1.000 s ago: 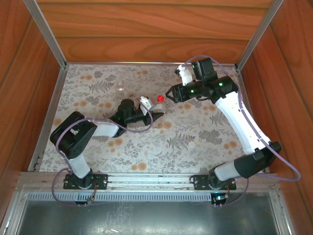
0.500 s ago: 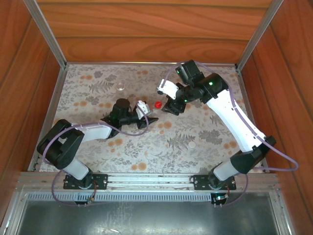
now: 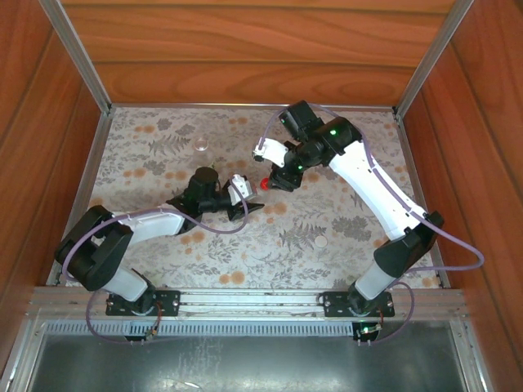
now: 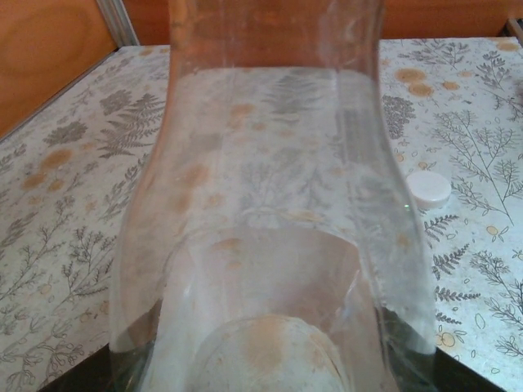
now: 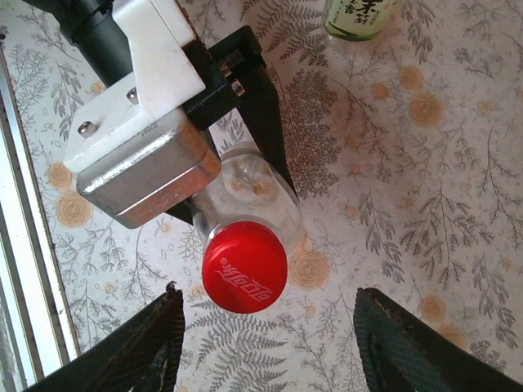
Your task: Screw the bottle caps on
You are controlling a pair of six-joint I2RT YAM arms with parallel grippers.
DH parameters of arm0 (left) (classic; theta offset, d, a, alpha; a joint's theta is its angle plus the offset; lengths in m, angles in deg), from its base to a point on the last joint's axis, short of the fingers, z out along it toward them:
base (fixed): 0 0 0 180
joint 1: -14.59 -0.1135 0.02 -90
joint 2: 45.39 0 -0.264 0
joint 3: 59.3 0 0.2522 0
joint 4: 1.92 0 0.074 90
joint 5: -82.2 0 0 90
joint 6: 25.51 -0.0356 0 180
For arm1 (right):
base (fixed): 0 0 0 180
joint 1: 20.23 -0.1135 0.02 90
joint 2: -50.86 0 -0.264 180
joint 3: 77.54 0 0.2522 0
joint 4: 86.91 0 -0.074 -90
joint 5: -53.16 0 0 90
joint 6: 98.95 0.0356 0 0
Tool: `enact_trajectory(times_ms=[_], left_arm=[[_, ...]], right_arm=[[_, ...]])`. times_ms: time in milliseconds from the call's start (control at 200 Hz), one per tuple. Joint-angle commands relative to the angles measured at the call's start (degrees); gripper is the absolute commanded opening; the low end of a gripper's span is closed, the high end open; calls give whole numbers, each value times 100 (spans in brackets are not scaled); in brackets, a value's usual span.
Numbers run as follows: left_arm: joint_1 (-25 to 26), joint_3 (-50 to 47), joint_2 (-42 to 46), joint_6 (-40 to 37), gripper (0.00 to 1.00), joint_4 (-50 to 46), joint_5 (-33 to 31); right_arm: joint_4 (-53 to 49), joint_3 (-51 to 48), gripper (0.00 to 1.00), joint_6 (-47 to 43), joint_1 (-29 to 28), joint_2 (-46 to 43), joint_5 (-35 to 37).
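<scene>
Perched on the neck of the clear bottle (image 5: 249, 196), mid-table (image 3: 270, 249): red cap (image 5: 245, 267). Bright, round, white script on top. Looks seated, but can't tell if any thread has caught.

Clamped shut around the bottle body: left tool (image 3: 249, 198), reaching in from the side. Probably there to hold it upright and stop it spinning under a twist.

Hanging right above the cap: right tool (image 5: 274, 343), jaws apart on either side and not touching. Likely lined up to close and turn.

See-through plastic, with the table print showing through the walls.

Lying loose on the table, well apart from the bottle: white cap (image 3: 321, 242), presumably for the second bottle.

Standing by itself toward the far left: green-labelled bottle (image 5: 359, 18).
</scene>
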Motion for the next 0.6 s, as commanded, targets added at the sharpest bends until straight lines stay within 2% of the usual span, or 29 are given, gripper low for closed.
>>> enact_trajectory(times_ms=[0,305,520,600], left_arm=[[57,-21,155,-157,51,-165,55],[100,-30,272,-184,51,-204,12],[118,-29,303,-184,51,-237,3],[114,-25,290,-192,51,-245,-23]], right_arm=[[-168,71,60,-166,-55,97,-399],[-272,102,56,-145,-55,356,-457],[-267,146,45,-28,-55,399,-486],[-279,110,44,-27,-55,379,-554]])
